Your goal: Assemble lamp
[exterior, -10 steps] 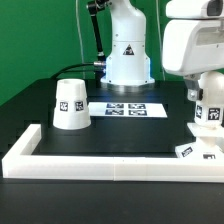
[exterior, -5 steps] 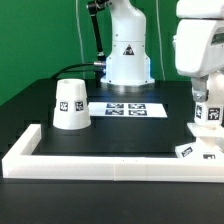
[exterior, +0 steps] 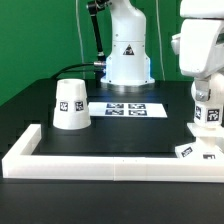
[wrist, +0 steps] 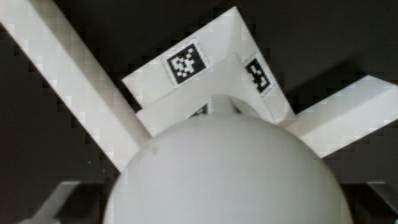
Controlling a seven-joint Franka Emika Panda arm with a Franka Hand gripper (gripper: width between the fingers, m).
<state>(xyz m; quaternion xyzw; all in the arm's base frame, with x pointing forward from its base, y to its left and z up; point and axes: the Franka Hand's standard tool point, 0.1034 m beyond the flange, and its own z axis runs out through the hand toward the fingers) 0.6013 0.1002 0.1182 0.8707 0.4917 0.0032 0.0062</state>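
Note:
My gripper [exterior: 205, 98] is at the exterior view's right, shut on the white rounded bulb [exterior: 209, 115], which it holds upright. The bulb stands just over the flat square base [exterior: 196, 151], whose tags face up near the front bar; I cannot tell if they touch. In the wrist view the bulb [wrist: 222, 165] fills the middle between my fingers [wrist: 64, 200], and the tagged base [wrist: 210, 65] lies beyond it. The tapered cone shade [exterior: 70, 104] stands wide end down at the exterior view's left, far from the gripper.
The marker board [exterior: 127, 108] lies mid-table in front of the robot's white pedestal [exterior: 126, 55]. Long white bars [exterior: 110, 160] edge the table's front and left; a bar [wrist: 71, 70] also crosses the wrist view beside the base.
The arm's upper housing has turned in place. The bulb in the gripper has hardly moved. The shade and base have not moved.

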